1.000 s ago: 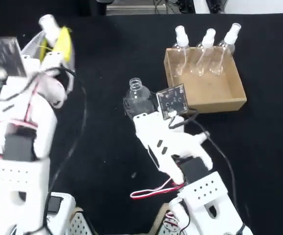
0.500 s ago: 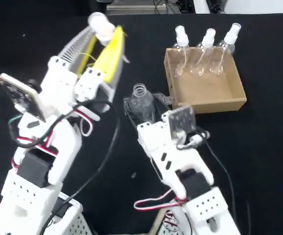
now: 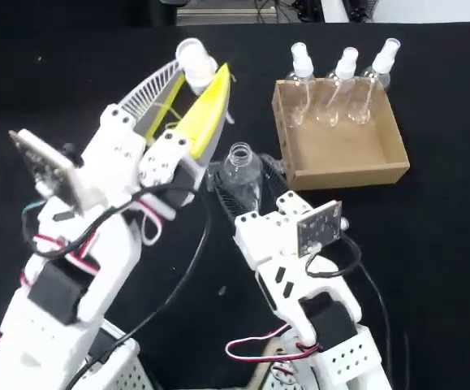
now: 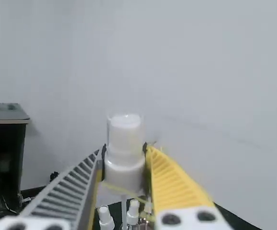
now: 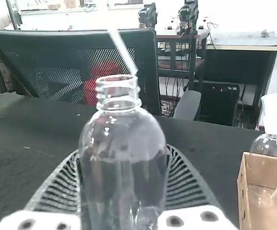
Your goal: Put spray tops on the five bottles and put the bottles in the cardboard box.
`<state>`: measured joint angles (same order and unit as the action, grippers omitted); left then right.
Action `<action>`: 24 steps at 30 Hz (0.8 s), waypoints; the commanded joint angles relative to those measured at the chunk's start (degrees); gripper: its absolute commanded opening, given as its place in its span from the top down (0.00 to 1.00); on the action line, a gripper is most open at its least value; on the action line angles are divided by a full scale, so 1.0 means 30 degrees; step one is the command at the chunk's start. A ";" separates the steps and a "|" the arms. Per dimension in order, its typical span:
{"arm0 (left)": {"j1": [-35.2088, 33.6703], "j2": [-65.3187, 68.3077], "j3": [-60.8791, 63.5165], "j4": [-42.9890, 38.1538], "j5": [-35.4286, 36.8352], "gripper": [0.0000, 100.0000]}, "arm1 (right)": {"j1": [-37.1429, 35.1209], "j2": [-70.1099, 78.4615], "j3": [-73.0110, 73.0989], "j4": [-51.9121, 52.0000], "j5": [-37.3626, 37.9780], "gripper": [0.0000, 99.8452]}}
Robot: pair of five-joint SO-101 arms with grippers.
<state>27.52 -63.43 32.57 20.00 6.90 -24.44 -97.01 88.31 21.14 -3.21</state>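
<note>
My left gripper is shut on a white spray top, held high at the back of the table; that spray top sits between the grey and yellow fingers, its thin tube hanging down. My right gripper is shut on an uncapped clear bottle, upright just left of the cardboard box. The bottle stands between the fingers, and the spray top's tube slants just above its open neck. Three capped bottles stand in the box.
The black table top lies bare to the right of and in front of the box. A capped bottle in the box shows beside the held bottle. Chairs and desks stand behind the table.
My left arm has swung right with the spray top, from the far left to just above and left of the held bottle. My right arm barely shifted the bottle.
</note>
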 commanded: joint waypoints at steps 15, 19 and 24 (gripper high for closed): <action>0.0923 -0.1553 -0.0747 0.2081 0.0821 0.97 | -0.0176 -0.0513 -0.0015 0.0029 -0.0176 0.99; 0.0923 -0.1553 -0.0659 0.2725 0.0821 0.97 | -0.0176 -0.0513 -0.0015 0.0029 -0.0176 0.99; 0.0923 -0.1114 -0.0542 0.3692 0.0821 0.97 | -0.0234 -0.0630 -0.0073 0.0059 -0.0176 0.99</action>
<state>29.63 -67.65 32.22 30.37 8.92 -24.44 -97.36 88.40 21.14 -3.21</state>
